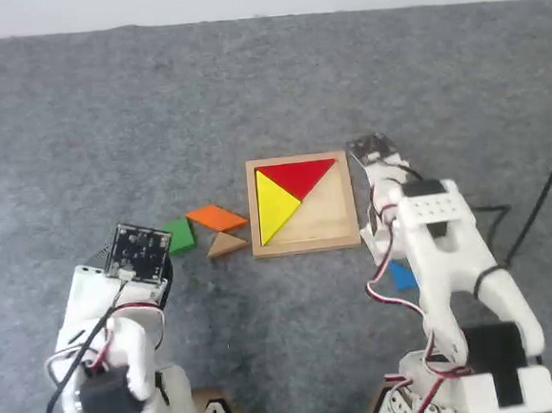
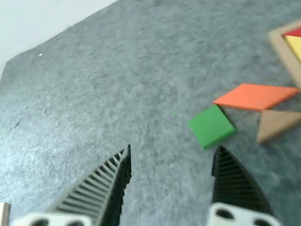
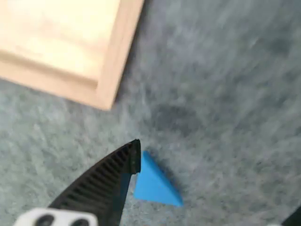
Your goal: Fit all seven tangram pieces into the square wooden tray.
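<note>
Looking across the table [image 1: 78, 117], I see the tray [image 1: 306, 247] in the middle, with a red triangle [image 1: 298, 178] and a yellow triangle [image 1: 274, 205] seated in its far-left part and bare wood over the rest. Just left of it, close together, lie a green square [image 2: 211, 126], an orange piece [image 2: 256, 96] and a tan triangle [image 2: 277, 125]. The left gripper [image 2: 169, 172] hangs part open over the felt, just left of the green square. The right gripper [image 3: 211, 183] sits low off the tray's near-right corner with its jaws spread, and a blue triangle [image 3: 155, 183] lies on the felt between them, just beside one finger. I'd say the blue triangle's pickup is the step in hand. The next move calls for closing squarely on its edges, lifting it, and turning it to suit the bare part of the tray.
</note>
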